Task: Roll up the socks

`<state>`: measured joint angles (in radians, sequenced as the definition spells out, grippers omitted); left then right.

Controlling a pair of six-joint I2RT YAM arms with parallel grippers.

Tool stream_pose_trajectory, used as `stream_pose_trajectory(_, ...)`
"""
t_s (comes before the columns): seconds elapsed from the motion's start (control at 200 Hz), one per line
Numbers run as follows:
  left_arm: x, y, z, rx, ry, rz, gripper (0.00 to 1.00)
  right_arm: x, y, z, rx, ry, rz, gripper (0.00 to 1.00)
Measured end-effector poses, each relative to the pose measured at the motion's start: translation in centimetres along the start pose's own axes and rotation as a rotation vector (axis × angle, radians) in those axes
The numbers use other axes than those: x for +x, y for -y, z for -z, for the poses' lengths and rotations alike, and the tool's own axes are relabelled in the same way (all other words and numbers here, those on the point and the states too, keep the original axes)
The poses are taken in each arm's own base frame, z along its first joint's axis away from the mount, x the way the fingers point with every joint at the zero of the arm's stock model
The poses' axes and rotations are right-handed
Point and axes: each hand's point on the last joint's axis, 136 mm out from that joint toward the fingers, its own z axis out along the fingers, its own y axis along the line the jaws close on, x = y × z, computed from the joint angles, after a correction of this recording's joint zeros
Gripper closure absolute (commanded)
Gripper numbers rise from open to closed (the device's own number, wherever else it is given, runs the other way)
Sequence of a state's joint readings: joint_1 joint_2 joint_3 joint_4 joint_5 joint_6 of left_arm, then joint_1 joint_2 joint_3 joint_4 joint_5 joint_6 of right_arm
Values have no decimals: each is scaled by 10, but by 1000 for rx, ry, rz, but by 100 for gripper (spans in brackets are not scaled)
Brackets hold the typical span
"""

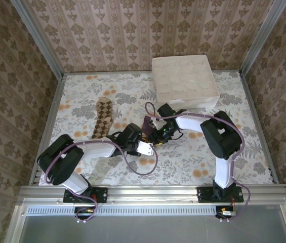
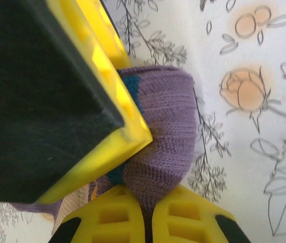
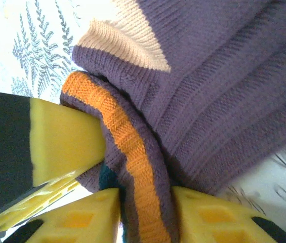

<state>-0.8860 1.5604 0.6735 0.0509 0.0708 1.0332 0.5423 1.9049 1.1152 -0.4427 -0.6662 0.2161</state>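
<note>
I counted two socks, two grippers and one white divider box [image 1: 185, 81] on the flowered table [image 1: 256, 157].

The purple sock [image 1: 146, 125] sat bunched near the middle of the table, right between the two wrists. The argyle sock [image 1: 104, 119] lay flat to its left, running front to back, untouched, with its near end just beside the left arm.

From the left wrist camera, the left gripper [image 2: 147, 223] was closed on a fold of the purple sock, the knit squeezed into the narrow slit between its yellow fingers. One black-and-yellow finger of the other arm pressed against the same bundle from the upper left.

From the right wrist camera, the right gripper [image 3: 145, 223] had its fingers apart on either side of the orange cuff band [image 3: 127, 152]. The fabric touched both of them. I could not tell whether they were clamping the cuff or only flanking it. A tan patch [image 3: 132, 35] of the sock showed above the band.

The box stood at the back right, close to the far wall. Only a narrow strip of cloth separated it from the right wrist.

Metal rails [image 1: 46, 131] ran along the left and right edges, and papered walls rose on three sides.

The widest bare cloth was at the front right beside the right arm and in the back left corner. A cable loop lay across the front middle.
</note>
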Motion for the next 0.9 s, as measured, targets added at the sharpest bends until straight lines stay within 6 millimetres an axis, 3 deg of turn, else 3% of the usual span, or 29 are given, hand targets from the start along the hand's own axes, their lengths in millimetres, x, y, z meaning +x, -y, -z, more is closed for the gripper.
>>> stream_pose_trajectory(0.235,-30,14,-1,96,-33,38,100,22,8,35,36,116,1,51)
stream_pose_trajectory(0.39,-44,26,6,172,-32,115,100,24,-3,65,48,275,97,48)
stream_pose_trajectory(0.585,-58,36,10,263,38,297,100,28,-10,89,78,428,189,46)
stream_pose_trajectory(0.9,-55,38,13,369,191,601,100,47,-22,106,87,556,375,42)
